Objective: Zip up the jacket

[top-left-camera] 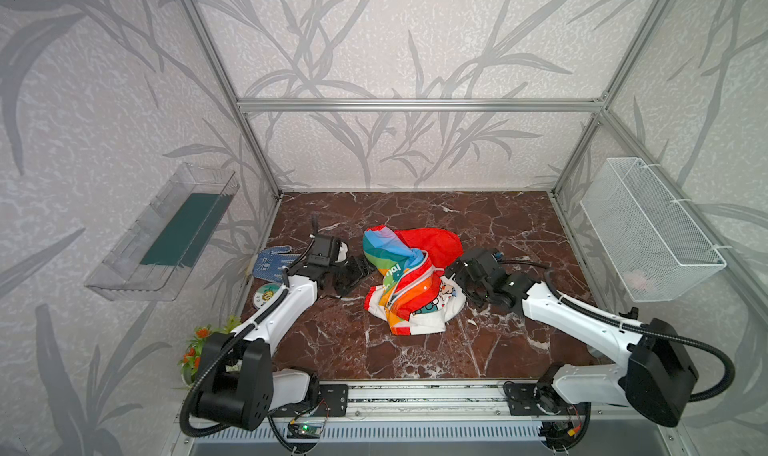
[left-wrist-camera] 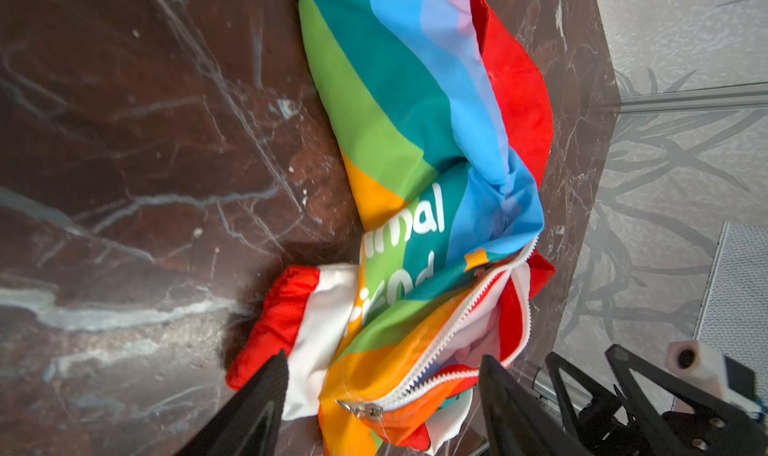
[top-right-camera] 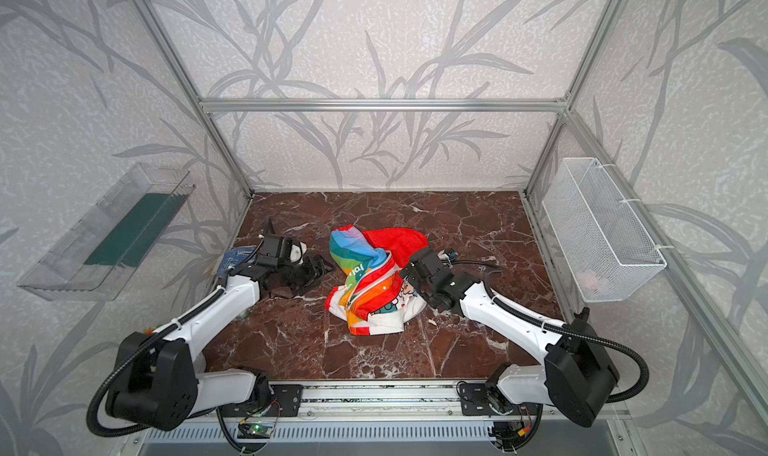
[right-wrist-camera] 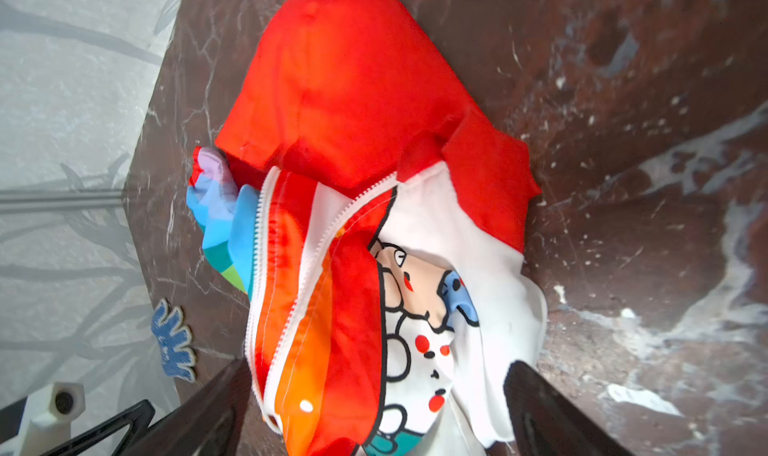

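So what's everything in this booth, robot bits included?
jacket: one, rainbow-striped with red hood and white lining, crumpled mid-table
zipper: one, white, on the jacket, mostly undone
glove: one, blue, table's left edge
disc: one, white with a flower print, beside the glove
plant: one, green with orange flowers, by the left arm's base
tray: one, clear with green insert, left wall
basket: one, white wire, right wall; something pale inside, too blurred to name
table: one, dark red marble pattern
left arm: one, white and black
right arm: one, white and black
left end effector: one, black, open, at the jacket
right end effector: one, black, open, at the jacket
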`<state>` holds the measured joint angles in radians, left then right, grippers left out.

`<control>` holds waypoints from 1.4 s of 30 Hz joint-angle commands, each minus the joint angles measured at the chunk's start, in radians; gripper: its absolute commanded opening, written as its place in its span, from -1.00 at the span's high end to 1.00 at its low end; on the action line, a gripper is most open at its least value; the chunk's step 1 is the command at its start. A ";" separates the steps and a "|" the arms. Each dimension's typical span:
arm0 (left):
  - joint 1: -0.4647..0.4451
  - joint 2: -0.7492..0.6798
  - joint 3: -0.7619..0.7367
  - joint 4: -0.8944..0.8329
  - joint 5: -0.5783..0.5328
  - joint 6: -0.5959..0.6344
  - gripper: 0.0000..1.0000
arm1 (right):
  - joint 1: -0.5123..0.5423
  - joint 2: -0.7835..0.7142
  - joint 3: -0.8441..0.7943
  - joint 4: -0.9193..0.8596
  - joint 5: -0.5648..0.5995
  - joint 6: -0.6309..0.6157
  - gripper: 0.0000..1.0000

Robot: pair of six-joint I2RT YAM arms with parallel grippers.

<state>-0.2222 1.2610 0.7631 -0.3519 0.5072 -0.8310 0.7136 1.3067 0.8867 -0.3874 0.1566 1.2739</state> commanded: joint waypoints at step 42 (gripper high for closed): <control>-0.120 0.055 -0.301 0.501 0.097 -0.333 0.15 | -0.016 0.089 0.216 -0.137 -0.299 -0.525 -0.85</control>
<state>-0.3420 1.3159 0.4808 0.0948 0.5789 -1.1435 0.7010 1.4246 1.1172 -0.5282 -0.1402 0.7338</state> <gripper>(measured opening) 0.435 0.928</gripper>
